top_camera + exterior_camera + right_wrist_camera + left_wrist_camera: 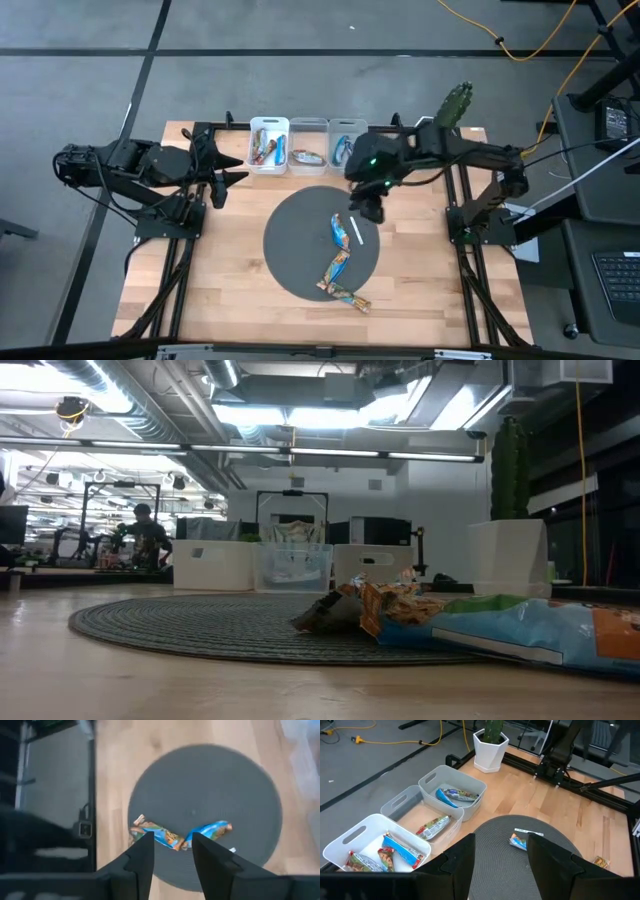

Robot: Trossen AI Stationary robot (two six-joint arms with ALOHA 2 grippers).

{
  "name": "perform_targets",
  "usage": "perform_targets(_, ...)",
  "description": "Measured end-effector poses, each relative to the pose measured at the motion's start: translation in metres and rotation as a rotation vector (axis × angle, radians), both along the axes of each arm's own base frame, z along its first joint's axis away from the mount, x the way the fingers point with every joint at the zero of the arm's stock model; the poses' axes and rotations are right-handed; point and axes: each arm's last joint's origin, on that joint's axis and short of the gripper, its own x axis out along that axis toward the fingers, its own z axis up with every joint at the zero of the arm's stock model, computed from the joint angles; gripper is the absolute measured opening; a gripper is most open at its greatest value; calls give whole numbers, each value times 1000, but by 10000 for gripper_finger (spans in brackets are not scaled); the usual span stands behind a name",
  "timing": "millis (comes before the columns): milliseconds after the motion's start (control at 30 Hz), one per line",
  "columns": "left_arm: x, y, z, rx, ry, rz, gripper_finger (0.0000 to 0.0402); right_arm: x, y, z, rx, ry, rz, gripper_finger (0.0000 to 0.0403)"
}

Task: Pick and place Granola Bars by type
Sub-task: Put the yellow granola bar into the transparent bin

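Three granola bars lie on the round grey mat (300, 235). A blue one (338, 228) lies beside a thin white stick (355, 230). A blue-and-orange one (335, 268) lies nearer, and an orange-brown one (348, 297) sits at the mat's near edge. More bars lie in one white bin and two clear bins (268, 145) (307, 152) (346, 143) at the far edge. My right gripper (370, 210) hovers open above the mat's far right part; its wrist view looks down on two bars (155, 834) (210, 830). My left gripper (232, 180) waits open at the table's left, off the mat.
A potted cactus (455, 105) stands at the far right corner, behind the right arm. The bins (452, 790) (420, 815) (355, 845) stand in a row along the far edge. Bare wood borders the mat on its left and near sides. Arm frames run along both table sides.
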Motion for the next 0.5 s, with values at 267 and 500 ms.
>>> perform_targets(267,0,0,0,20,10,-15,169,29,-3,-97,-60,85,-229,135)
perform_targets(500,0,0,0,19,10,-16,169,25,-9,-183,-10,123,-427,170)
